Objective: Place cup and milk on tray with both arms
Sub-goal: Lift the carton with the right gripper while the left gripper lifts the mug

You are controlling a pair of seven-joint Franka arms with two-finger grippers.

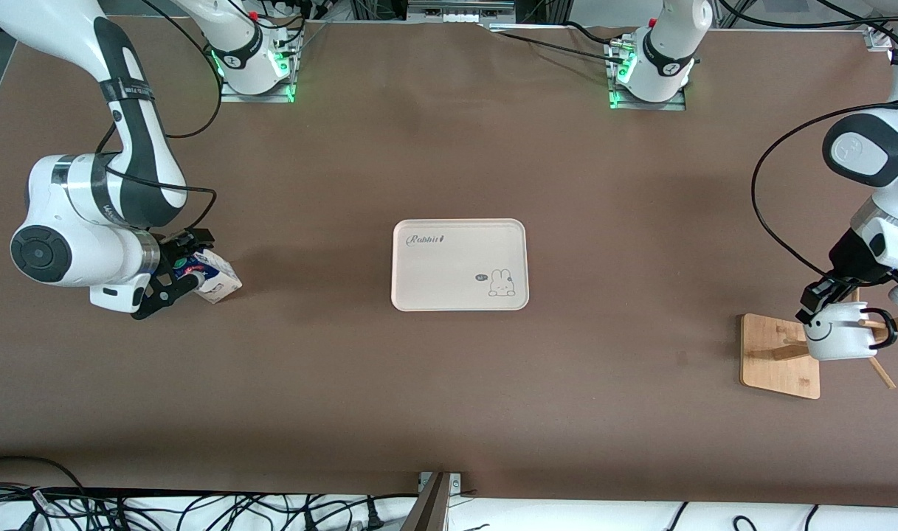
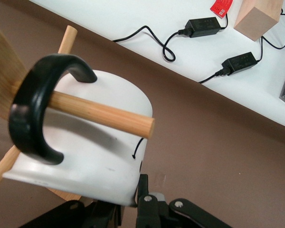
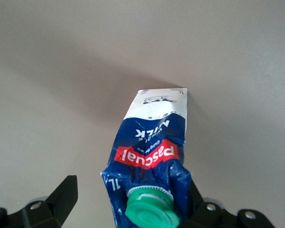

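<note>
The cream tray (image 1: 449, 274) lies mid-table with nothing on it. The white smiley cup (image 1: 840, 335) hangs on the wooden mug stand at the left arm's end, its black handle (image 2: 32, 118) looped over a peg (image 2: 99, 113). My left gripper (image 1: 825, 299) (image 2: 127, 202) is shut on the cup's (image 2: 95, 156) rim, one finger (image 2: 142, 189) outside the wall. The blue and white milk (image 1: 218, 276) (image 3: 154, 142) with its green cap (image 3: 151, 211) is at the right arm's end. My right gripper (image 1: 187, 279) (image 3: 130, 186) straddles its top, open, with one finger (image 3: 66, 194) apart from it.
The mug stand's bamboo base (image 1: 777, 354) and slanted pegs (image 1: 882, 375) sit close to the table's edge at the left arm's end. Off the table there, cables with black power adapters (image 2: 241, 60) and a wooden block (image 2: 259, 16) lie on a white surface.
</note>
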